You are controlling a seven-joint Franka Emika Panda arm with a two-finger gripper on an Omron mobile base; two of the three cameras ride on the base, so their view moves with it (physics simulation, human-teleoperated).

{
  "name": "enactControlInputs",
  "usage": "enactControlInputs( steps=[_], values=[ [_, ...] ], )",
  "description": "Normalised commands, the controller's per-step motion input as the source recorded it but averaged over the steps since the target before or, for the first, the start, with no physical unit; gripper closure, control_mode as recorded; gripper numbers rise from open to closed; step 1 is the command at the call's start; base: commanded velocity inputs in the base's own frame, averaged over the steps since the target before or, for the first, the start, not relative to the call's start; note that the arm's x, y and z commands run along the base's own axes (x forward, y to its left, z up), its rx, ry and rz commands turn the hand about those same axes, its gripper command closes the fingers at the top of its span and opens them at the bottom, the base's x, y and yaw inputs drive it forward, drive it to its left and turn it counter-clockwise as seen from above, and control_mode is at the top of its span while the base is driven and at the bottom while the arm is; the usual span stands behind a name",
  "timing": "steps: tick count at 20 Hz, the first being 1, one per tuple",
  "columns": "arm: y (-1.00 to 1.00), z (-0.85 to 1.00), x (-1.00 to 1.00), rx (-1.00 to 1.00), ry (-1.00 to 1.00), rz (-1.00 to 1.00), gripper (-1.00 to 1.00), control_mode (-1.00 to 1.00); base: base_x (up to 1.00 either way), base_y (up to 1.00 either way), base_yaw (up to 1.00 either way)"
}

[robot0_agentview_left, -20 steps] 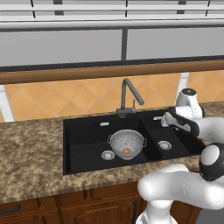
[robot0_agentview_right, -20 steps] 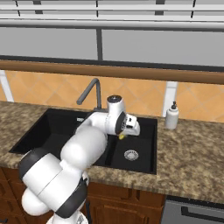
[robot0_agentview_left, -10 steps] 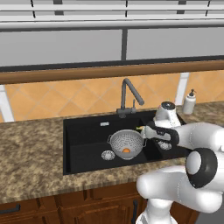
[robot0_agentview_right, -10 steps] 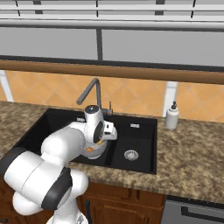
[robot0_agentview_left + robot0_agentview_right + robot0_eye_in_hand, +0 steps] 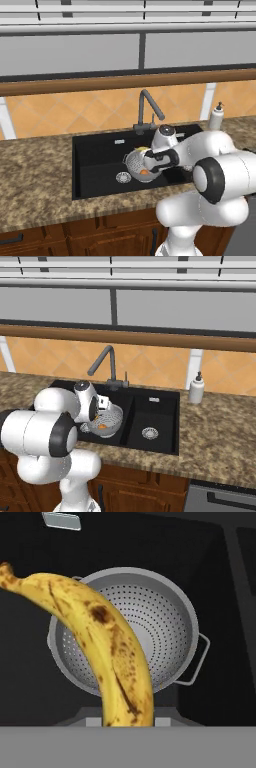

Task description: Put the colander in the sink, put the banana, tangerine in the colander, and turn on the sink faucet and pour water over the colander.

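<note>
The silver colander [image 5: 136, 163] [image 5: 111, 417] [image 5: 165, 627] stands in the large basin of the black sink [image 5: 95, 160] [image 5: 160, 408]. Inside it lies the orange tangerine [image 5: 144, 172] [image 5: 102, 426]. My gripper [image 5: 147, 156] [image 5: 102, 405] hangs just above the colander, shut on the banana [image 5: 142, 149] [image 5: 107, 647]. In the hand view the yellow, brown-spotted banana curves across the colander's bowl and hides part of it. The dark grey sink faucet [image 5: 148, 107] [image 5: 106, 362] rises behind the basin, its neck bent over; no water shows.
A white soap dispenser [image 5: 216, 116] [image 5: 196, 390] stands on the granite counter right of the sink. The smaller basin with its drain [image 5: 149, 432] lies right of the colander. Another drain [image 5: 123, 176] sits left of the colander. A tiled wall backs the counter.
My arm has swung left from above the small basin to above the colander, carrying the banana. The colander and tangerine have stayed put.
</note>
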Motion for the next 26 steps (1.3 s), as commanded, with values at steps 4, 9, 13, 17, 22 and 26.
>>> enactControlInputs(
  steps=[4,9,13,17,22,26],
  values=[
    [0.01,-0.02,0.15,-0.01,0.04,-0.01,1.0,-1.0,0.0,0.0,0.0],
    [-0.06,-0.11,0.39,0.0,0.07,-0.02,1.0,-1.0,0.0,0.0,0.0],
    [0.0,-0.33,0.36,-0.02,0.09,-0.01,1.0,-1.0,0.0,0.0,0.0],
    [0.0,-0.38,0.19,-0.13,0.04,0.0,1.0,-1.0,0.0,0.0,0.0],
    [0.0,-0.35,0.18,-0.15,0.01,0.0,1.0,-1.0,0.0,0.0,0.0],
    [0.0,-0.07,0.72,-0.09,0.0,-0.02,-1.0,-1.0,0.0,0.0,0.0]
  ],
)
